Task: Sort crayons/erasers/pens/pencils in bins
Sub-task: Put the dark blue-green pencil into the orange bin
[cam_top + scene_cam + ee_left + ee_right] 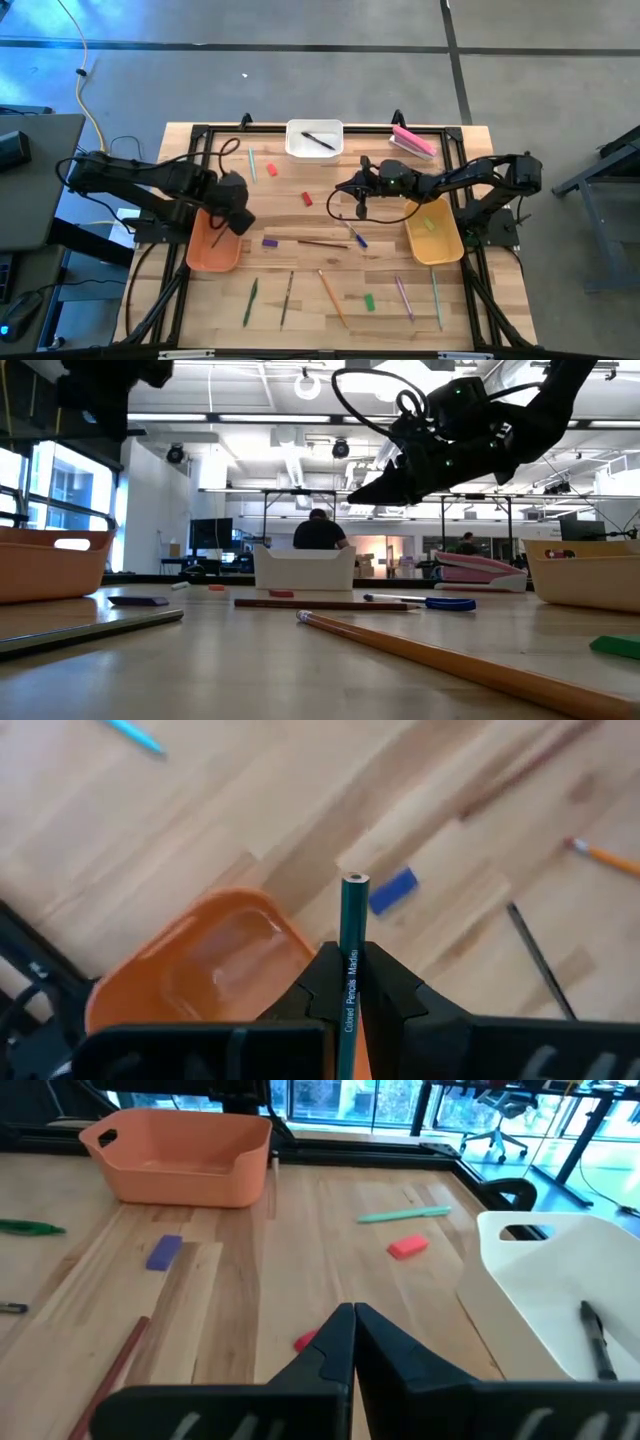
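Note:
My left gripper (238, 214) (352, 952) is above the orange-brown bin (213, 246) (200, 970) and is shut on a dark green pencil (352, 920). My right gripper (360, 192) (352, 1316) (375, 495) is shut and empty, raised over the table's middle. The white bin (315, 138) (560, 1270) holds a black pen (320, 140) (598, 1340). A green crayon (432, 224) lies in the mustard yellow bin (433, 238). On the table near the middle lie a purple crayon (269, 241) (393, 890), a brown pencil (322, 243) and a blue pen (356, 236). My left gripper pinches the green pencil between its two fingers (395, 985). The pencil lies across the fingers, and its flat end (353, 880) sticks out well to the side of them. It is lifted clear, above the orange-brown bin's rim and the bare wood beside it.
Red crayons (271, 170) (307, 199) and a teal pen (252, 163) lie toward the far side. Several pencils (332, 295) and a green crayon (369, 300) lie near the front edge. A pink block (413, 140) sits at the far right. A person sits beyond the table (320, 530).

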`<action>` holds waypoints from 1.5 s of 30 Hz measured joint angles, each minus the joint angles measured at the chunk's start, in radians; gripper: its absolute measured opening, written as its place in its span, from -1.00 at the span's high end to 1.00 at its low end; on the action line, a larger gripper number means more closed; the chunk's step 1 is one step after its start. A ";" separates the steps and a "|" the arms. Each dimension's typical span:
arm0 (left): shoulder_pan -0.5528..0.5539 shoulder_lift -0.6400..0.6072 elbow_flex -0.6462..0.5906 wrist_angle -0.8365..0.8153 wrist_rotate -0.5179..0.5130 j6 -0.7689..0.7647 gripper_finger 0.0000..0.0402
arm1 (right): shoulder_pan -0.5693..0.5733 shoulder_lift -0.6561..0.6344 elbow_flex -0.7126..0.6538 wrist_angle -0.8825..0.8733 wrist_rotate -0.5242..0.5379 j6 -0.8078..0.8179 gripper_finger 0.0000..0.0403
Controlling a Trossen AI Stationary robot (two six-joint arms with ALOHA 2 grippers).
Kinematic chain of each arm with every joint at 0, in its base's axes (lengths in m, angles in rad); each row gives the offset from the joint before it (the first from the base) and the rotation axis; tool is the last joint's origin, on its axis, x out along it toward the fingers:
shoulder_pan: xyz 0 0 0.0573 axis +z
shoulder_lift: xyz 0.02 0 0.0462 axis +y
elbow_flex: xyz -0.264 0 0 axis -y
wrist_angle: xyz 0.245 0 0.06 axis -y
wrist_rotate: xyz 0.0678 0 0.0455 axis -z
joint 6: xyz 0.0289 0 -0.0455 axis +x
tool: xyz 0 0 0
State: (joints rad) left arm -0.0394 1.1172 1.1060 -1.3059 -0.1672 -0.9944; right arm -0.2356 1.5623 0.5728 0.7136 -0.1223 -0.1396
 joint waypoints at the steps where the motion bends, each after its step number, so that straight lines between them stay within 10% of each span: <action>1: 0.000 -0.013 -0.021 0.005 -0.004 -0.010 0.99 | 0.000 0.000 0.000 -0.003 0.000 -0.001 1.00; 15: 0.013 -0.144 -0.357 0.157 0.093 -0.181 0.99 | 0.000 0.000 0.000 -0.021 0.001 -0.016 1.00; 45: 0.206 -0.149 -0.630 0.390 0.187 0.046 0.99 | 0.001 0.000 0.000 -0.021 0.005 -0.017 1.00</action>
State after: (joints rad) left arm 0.1665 0.9680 0.4758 -0.9154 0.0196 -0.9487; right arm -0.2349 1.5623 0.5728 0.6930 -0.1169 -0.1566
